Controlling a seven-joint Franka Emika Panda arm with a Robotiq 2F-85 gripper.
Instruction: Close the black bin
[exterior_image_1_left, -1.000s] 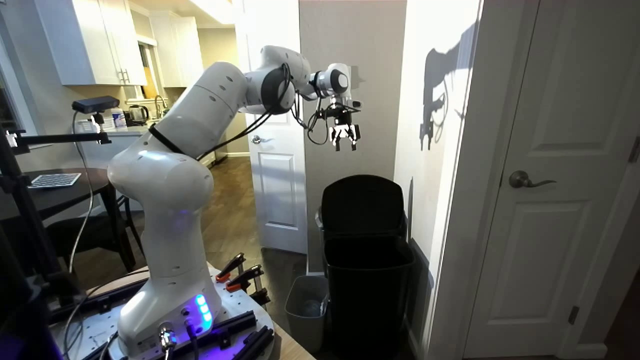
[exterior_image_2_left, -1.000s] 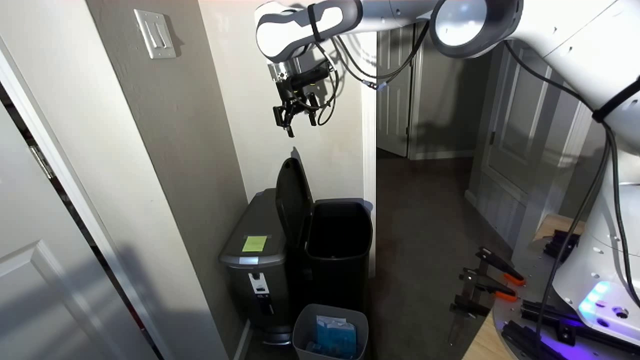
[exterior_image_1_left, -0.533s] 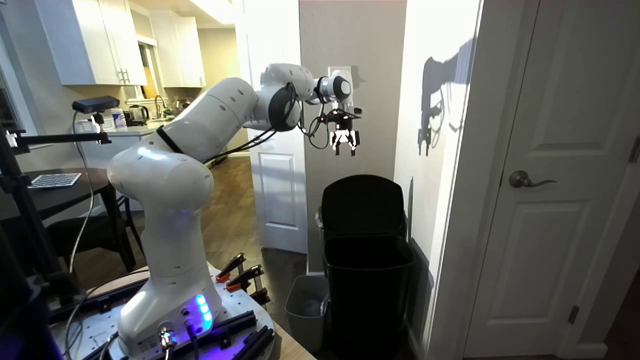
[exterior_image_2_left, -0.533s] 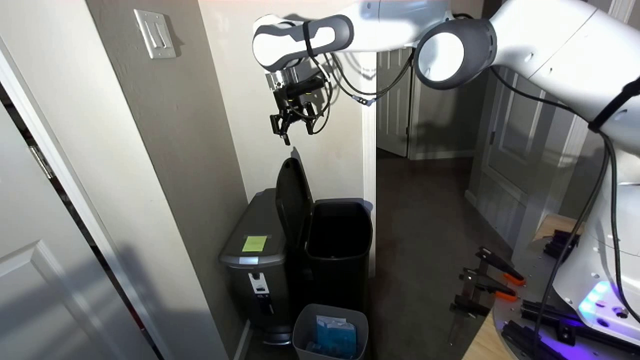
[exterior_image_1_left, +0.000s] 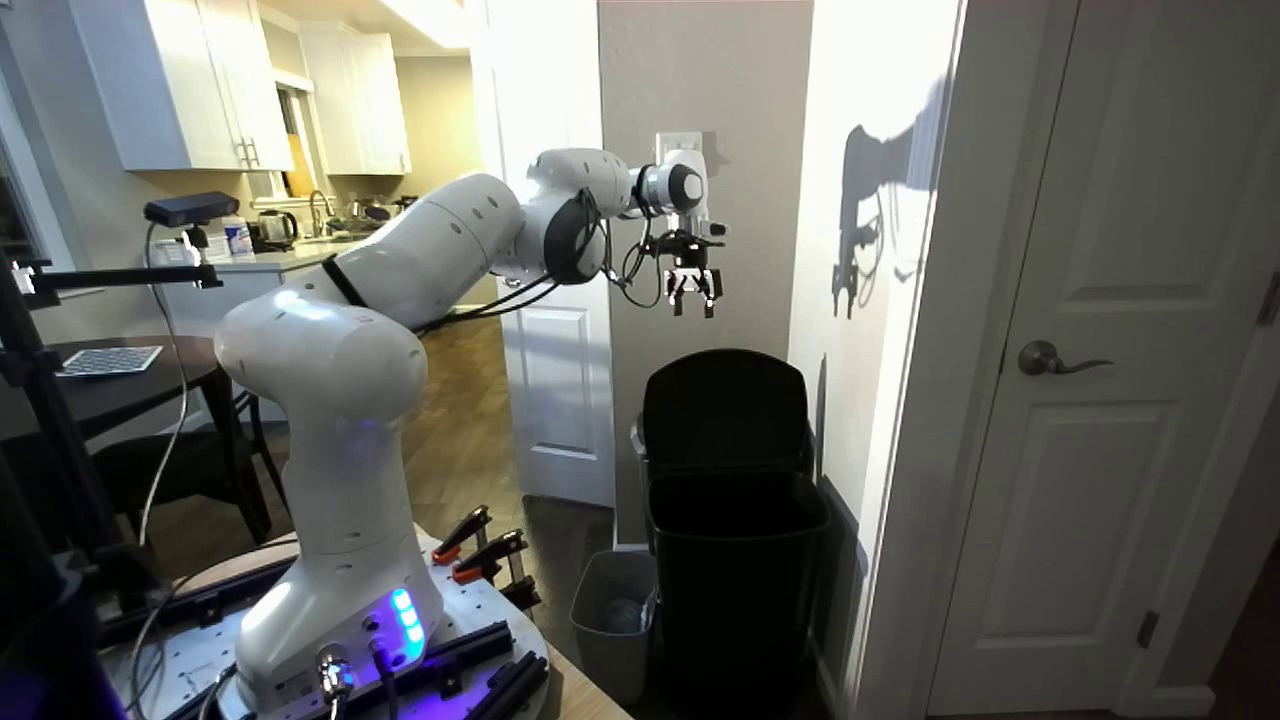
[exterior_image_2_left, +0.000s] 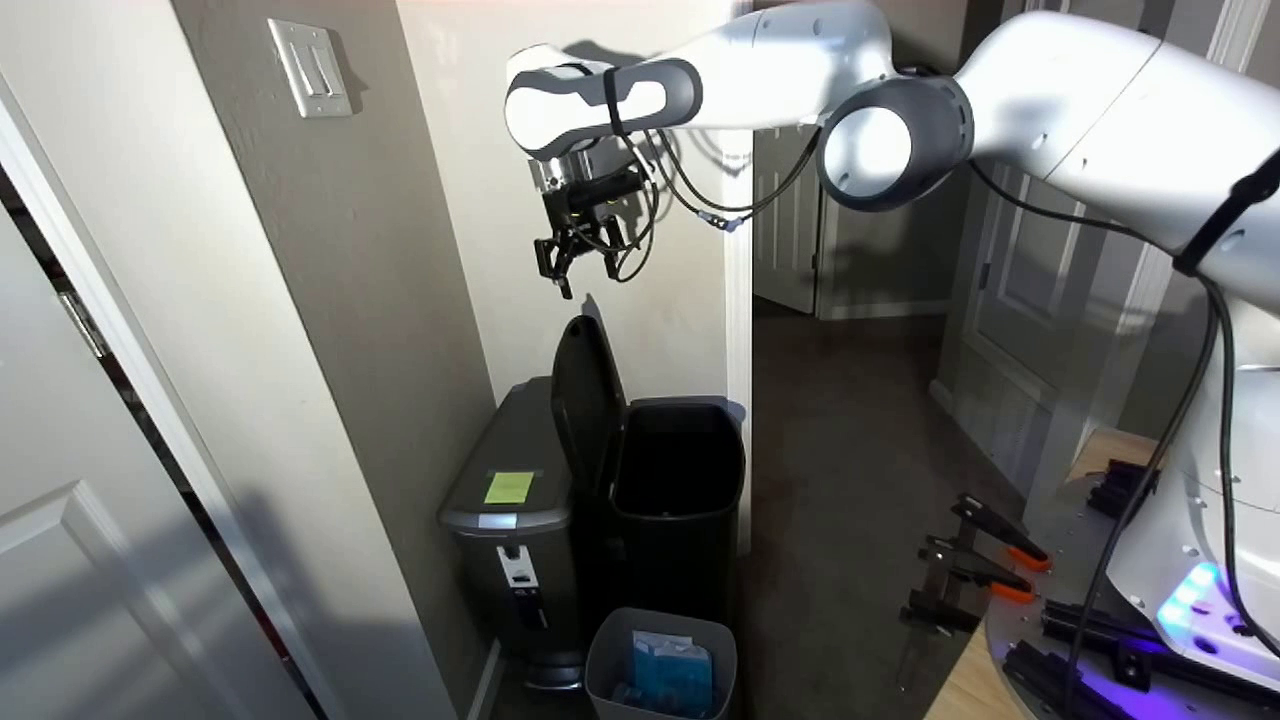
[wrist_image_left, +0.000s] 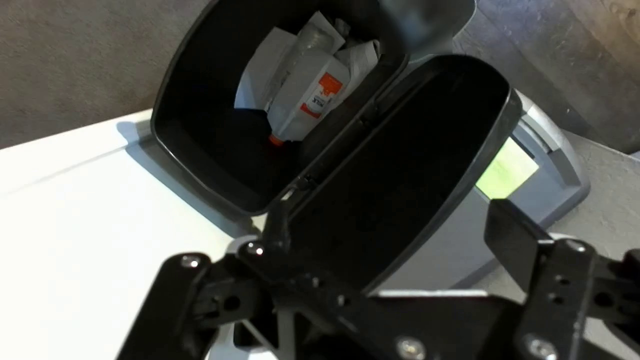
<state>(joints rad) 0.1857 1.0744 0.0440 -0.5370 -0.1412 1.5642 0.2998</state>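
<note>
1. The black bin (exterior_image_1_left: 735, 600) stands open near the wall (exterior_image_2_left: 660, 340), with the grey bin (exterior_image_2_left: 525, 430) just beside it, behind the raised lid (exterior_image_2_left: 585, 400).
2. The gripper (exterior_image_1_left: 694, 308) points down above the lid's top edge, clear of it in both exterior views. Its fingers (wrist_image_left: 515, 240) are spread wide and hold nothing.
3. So the lid lies below the fingers. Its long axis follows the hinge (wrist_image_left: 338, 148) and, in the wrist view, slants across the line from finger to finger.
4. The coming move turns on which face of the lid the fingers meet. In an exterior view the gripper (exterior_image_2_left: 590, 284) looks to straddle the line of the top edge, so it may need to shift farther to the grey bin's side; depth is hard to read.
5. I judge the lid has its whole swing to make: sink behind it, then sweep toward the mouth (exterior_image_2_left: 680, 450). Pushing on the inner face would likely force it farther back.
6. Only the wrist view shows the milk jug (wrist_image_left: 307, 97) and papers (wrist_image_left: 255, 85) inside; both exterior views give a dark hollow.
7. In an exterior view the lid (exterior_image_1_left: 725, 410) helps hide nearly all of the grey bin; the note (exterior_image_2_left: 510, 487) on its top shows in an exterior view and the wrist view.
</note>
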